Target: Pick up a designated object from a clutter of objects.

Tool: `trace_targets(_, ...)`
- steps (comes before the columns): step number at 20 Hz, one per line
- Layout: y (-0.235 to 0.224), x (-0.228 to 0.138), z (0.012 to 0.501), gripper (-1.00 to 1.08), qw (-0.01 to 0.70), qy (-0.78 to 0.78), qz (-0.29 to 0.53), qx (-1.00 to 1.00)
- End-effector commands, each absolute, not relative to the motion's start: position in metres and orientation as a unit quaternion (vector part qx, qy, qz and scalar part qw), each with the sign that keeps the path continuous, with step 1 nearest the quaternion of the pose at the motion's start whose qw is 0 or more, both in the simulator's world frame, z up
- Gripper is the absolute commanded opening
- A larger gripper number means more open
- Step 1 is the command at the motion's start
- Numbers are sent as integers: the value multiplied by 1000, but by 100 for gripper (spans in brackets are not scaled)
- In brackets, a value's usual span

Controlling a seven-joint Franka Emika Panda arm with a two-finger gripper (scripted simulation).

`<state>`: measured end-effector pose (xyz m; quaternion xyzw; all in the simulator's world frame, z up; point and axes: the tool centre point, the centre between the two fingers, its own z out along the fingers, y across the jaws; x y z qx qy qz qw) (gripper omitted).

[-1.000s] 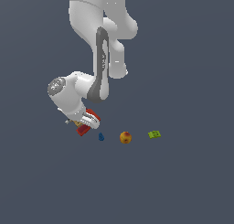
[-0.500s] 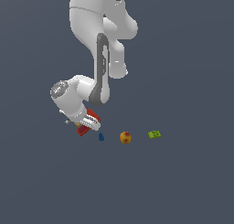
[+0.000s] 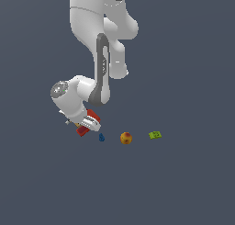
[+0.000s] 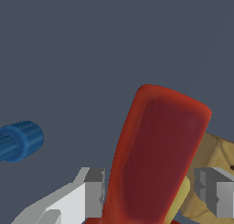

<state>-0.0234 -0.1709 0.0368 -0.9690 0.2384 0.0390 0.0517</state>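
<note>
The red piece [image 4: 157, 154] lies on the desk [image 3: 183, 187] at the left of the exterior view, straddled by my end effector [image 4: 151, 193]. The fingers [image 4: 93, 193] are closed, one on each side of it, gripping it. A tan box [image 4: 215, 159] sits just beside it, touching or nearly so. The blue piece [image 3: 101, 137], ball [image 3: 125, 138] and green block [image 3: 155, 135] sit further right, apart. My arm is folded low, with the wrist tilted down over the piece.
</note>
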Motion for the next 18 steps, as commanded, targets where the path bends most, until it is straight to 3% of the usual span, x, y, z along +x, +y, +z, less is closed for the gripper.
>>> trace_targets(1, -167, -29, 24, -100, 51, 235, 49, -969)
trace_targets(18, -185, -28, 102, -100, 51, 239, 41, -969)
